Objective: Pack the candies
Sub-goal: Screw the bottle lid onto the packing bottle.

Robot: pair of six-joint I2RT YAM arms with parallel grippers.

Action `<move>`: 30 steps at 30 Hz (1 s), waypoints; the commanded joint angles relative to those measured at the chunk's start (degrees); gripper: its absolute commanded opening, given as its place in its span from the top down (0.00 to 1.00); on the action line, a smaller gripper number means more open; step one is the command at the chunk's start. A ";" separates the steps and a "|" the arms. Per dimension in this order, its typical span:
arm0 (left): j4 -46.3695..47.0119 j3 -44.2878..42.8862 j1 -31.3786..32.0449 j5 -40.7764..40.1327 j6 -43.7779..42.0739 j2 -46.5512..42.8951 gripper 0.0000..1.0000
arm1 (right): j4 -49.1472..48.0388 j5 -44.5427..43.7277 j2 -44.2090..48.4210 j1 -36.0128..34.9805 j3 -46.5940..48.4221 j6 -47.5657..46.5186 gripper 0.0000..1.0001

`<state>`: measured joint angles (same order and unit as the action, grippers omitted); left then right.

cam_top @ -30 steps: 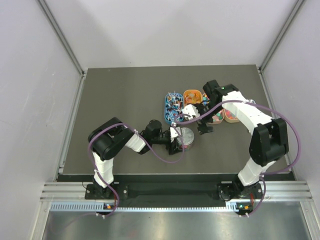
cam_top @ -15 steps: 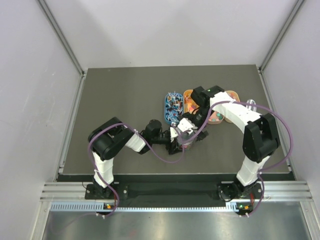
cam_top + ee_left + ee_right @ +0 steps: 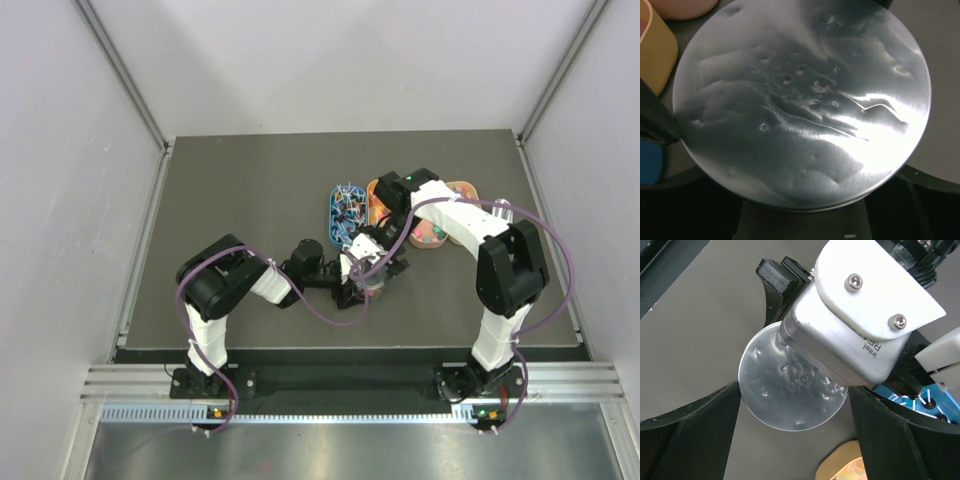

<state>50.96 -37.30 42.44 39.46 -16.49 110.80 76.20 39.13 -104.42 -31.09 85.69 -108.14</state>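
Observation:
The clear round jar stands on the dark table, and its silver lid fills the left wrist view. My left gripper is shut on the jar, a dark finger at each side. My right gripper hangs open just above the lid, its fingers straddling the rim. The candies lie in the oval trays behind the jar; some show in the yellow tray. Something pink inside the jar shows through its side.
A blue tray, an orange tray, a pink tray and a yellow tray crowd together just behind the jar. The left wrist camera housing sits close over the lid. Walls enclose the table on three sides.
My right arm has swung left from over the trays to above the jar, and its jaws have narrowed slightly. The left arm and the jar have stayed put.

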 commanded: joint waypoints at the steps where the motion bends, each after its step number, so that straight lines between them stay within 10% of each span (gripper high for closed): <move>1: -6.49 0.39 -1.04 -2.46 -0.47 2.22 0.97 | 4.22 2.61 -0.52 -1.08 2.64 -0.23 0.18; 13: -6.84 0.30 -1.04 -2.73 -0.47 2.31 0.97 | 1.67 1.03 0.97 -1.52 -1.65 5.65 0.46; 19: -7.28 0.21 -1.04 -2.37 -0.91 2.49 0.97 | -5.09 2.44 5.98 -1.87 -6.93 11.28 0.08; 30: -7.72 0.38 -0.86 -1.93 -1.35 2.40 0.97 | -6.16 1.74 1.33 -0.29 0.97 12.61 0.06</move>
<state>50.87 -37.45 41.67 39.42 -16.67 110.91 70.35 39.83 -100.31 -32.05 82.15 -95.53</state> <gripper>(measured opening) 0.838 0.943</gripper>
